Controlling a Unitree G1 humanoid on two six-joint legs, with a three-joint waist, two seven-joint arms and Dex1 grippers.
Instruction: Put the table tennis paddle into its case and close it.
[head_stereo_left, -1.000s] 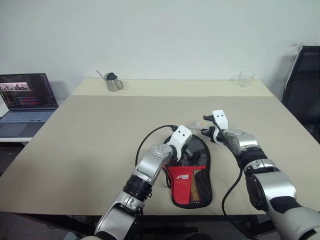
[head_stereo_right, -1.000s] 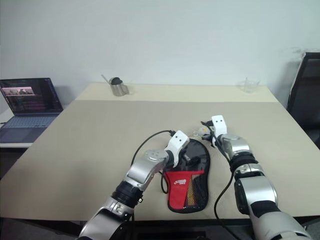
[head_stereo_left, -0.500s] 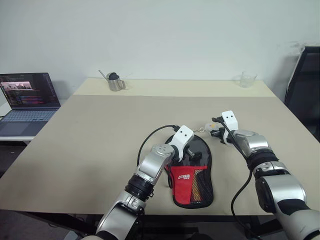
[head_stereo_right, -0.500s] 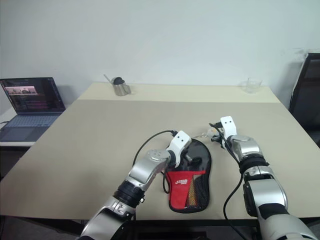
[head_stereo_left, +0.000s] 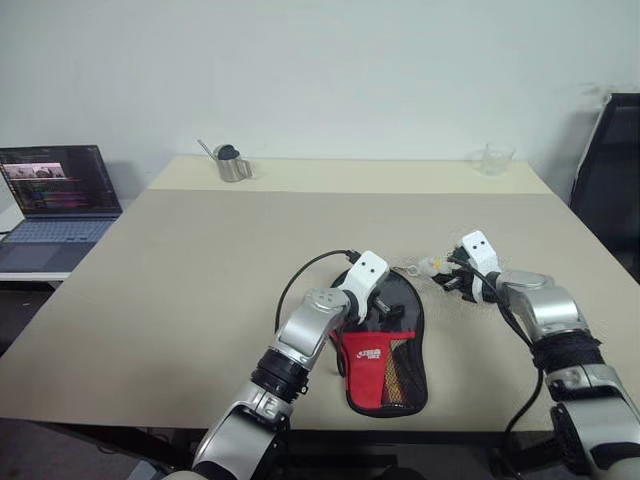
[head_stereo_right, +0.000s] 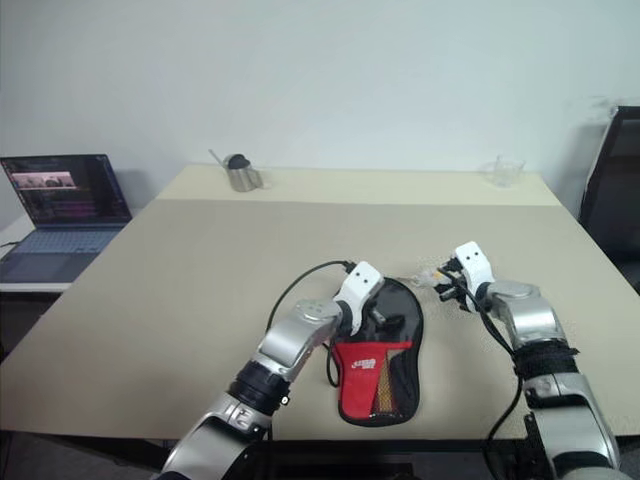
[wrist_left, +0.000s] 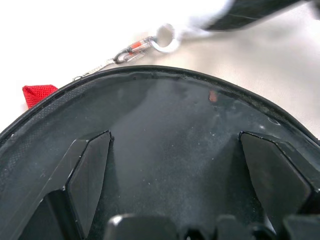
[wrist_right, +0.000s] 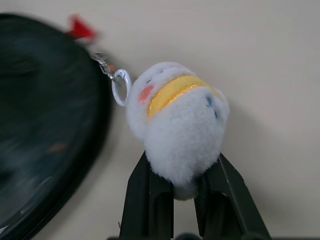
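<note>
The case lies flat near the table's front edge, black on top with a red lower part and a mesh pocket. My left gripper rests on its black upper part, fingers spread open on the fabric. A small white-and-yellow plush ball hangs by a ring and short chain from the case's top rim, beside a red tab. My right gripper is shut on that ball, just right of the case's top. The table tennis paddle is hidden.
A laptop sits open on a side desk at the left. A metal cup and a clear glass stand at the table's far edge. A black chair is at the right. A black cable loops beside my left wrist.
My right gripper has moved right and nearer to me with the plush ball held, drawing the chain away from the case's top. The left gripper stayed put on the case.
</note>
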